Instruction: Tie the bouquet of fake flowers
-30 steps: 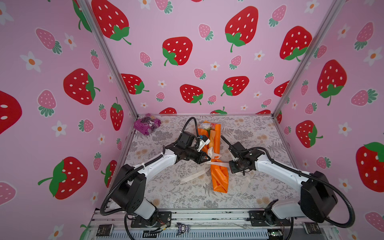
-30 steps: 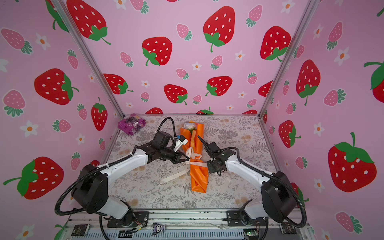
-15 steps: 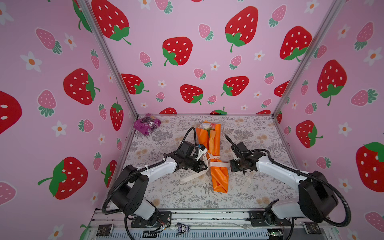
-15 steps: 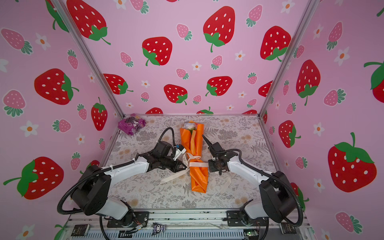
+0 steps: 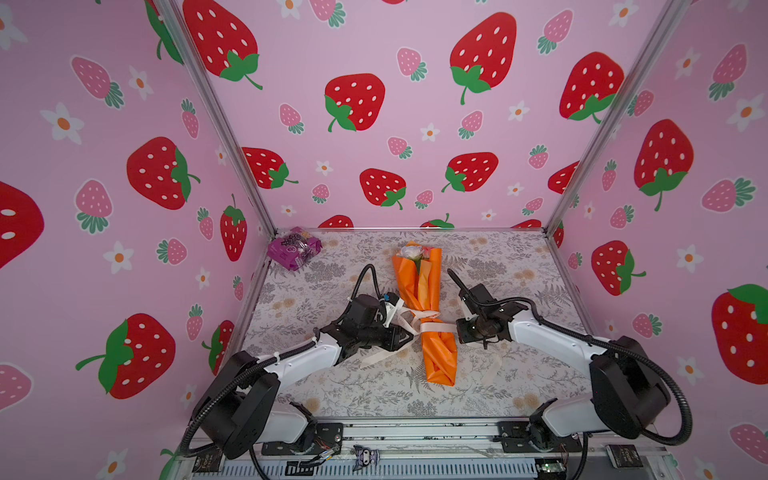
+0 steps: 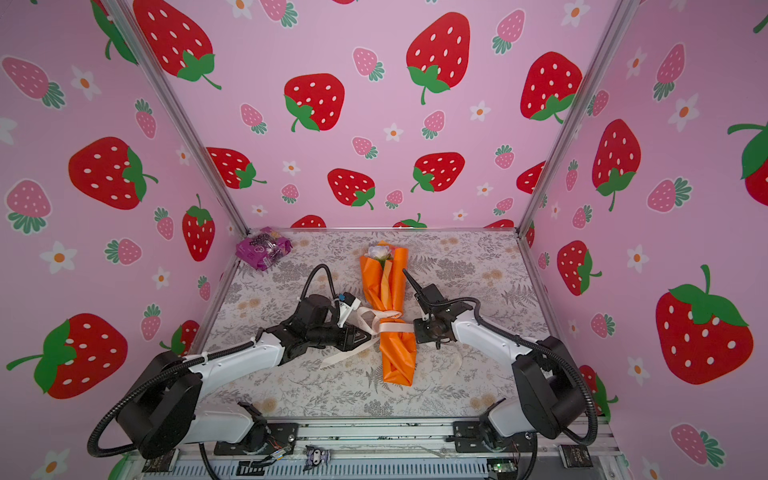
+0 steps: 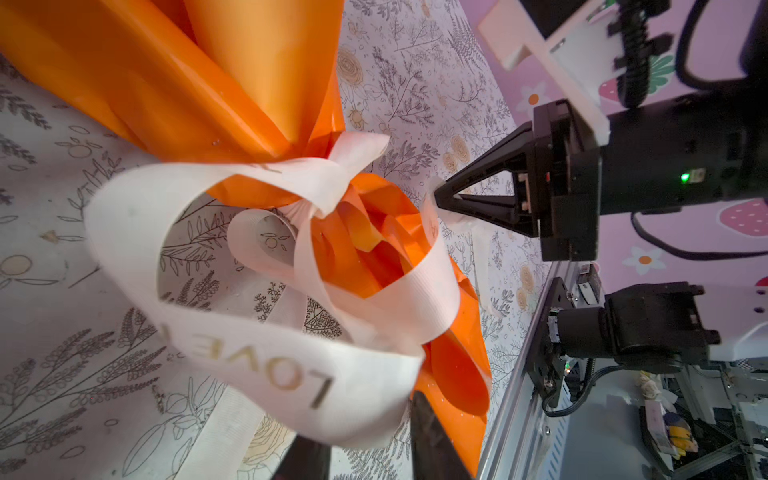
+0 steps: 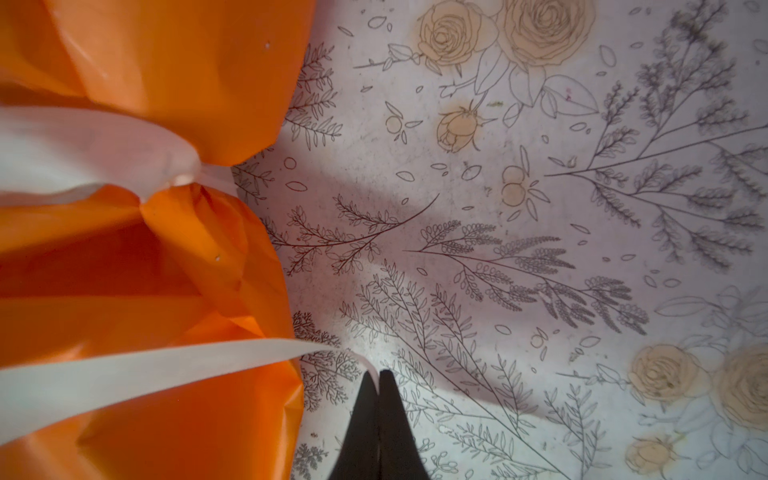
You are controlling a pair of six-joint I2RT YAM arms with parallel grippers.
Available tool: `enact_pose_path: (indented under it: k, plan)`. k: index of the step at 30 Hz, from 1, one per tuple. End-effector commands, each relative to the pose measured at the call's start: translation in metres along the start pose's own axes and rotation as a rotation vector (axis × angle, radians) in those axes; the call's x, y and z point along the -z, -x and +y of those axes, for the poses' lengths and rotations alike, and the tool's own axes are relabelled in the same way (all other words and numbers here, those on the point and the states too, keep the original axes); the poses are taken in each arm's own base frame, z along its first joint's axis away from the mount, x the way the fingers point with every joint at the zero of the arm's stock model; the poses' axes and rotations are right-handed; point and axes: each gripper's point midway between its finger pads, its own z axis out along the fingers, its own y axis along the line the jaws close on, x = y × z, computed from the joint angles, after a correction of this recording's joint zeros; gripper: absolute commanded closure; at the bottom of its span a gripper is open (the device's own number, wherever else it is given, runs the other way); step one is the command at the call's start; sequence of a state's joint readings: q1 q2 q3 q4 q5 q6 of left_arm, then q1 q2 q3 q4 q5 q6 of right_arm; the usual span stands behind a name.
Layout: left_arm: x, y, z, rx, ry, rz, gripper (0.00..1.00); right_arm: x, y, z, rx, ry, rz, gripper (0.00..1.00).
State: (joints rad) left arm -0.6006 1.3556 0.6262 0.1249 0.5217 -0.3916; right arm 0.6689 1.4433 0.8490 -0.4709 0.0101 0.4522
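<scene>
The bouquet of fake flowers (image 5: 424, 291) (image 6: 384, 286) lies along the middle of the table in orange paper, with its white and pink blooms at the far end. A cream ribbon (image 5: 432, 328) (image 6: 390, 326) printed "LOVE" circles its waist in loose loops (image 7: 257, 357). My left gripper (image 5: 409, 334) (image 6: 370, 336) sits at the bouquet's left side, open. In the left wrist view its fingers (image 7: 432, 436) stand apart below the ribbon loop, with bare table between them. My right gripper (image 5: 457, 328) (image 6: 415, 328) (image 8: 378, 374) is at the right side, shut on a ribbon strand (image 8: 145, 370).
A crinkly purple packet (image 5: 294, 248) (image 6: 262, 248) lies in the far left corner. Loose ribbon tails trail on the floral table, one left of the bouquet (image 5: 378, 357) and one right of it (image 5: 492, 365). Strawberry-print walls close three sides; a metal rail (image 5: 415, 432) runs along the front.
My left gripper came down toward the front beside the bouquet's waist and its jaws opened, letting go of the ribbon. The right gripper stayed shut on its strand, nearly still.
</scene>
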Motion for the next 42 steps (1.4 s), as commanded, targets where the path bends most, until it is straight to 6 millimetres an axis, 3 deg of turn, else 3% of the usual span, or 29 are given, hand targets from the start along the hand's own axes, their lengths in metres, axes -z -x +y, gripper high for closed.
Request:
enact_pose_path:
  k: [1,9,14,16,22,28,42]
  plan:
    - [0.009,0.009,0.001,0.002,0.036,-0.063,0.58,0.005,0.006,-0.004,-0.002,-0.023,-0.020,1.00]
    - [0.032,0.011,0.022,0.041,0.161,-0.131,0.52,0.018,0.018,-0.005,0.028,-0.035,-0.067,1.00]
    - [0.035,0.029,0.022,-0.043,0.202,-0.119,0.48,0.028,0.019,0.012,0.102,0.063,-0.087,1.00]
    - [0.029,0.040,0.015,-0.100,0.177,-0.090,0.48,0.032,0.017,0.022,0.127,0.119,-0.076,1.00]
    - [0.007,0.068,-0.007,-0.258,0.076,-0.023,0.49,0.036,0.000,0.018,0.114,0.098,0.029,1.00]
    - [-0.019,0.078,-0.019,-0.399,0.080,0.084,0.49,0.041,-0.006,0.014,0.048,0.096,0.007,1.00]
    - [-0.063,0.085,0.004,-0.488,0.157,0.216,0.48,0.039,0.001,0.013,0.017,0.097,-0.037,1.00]
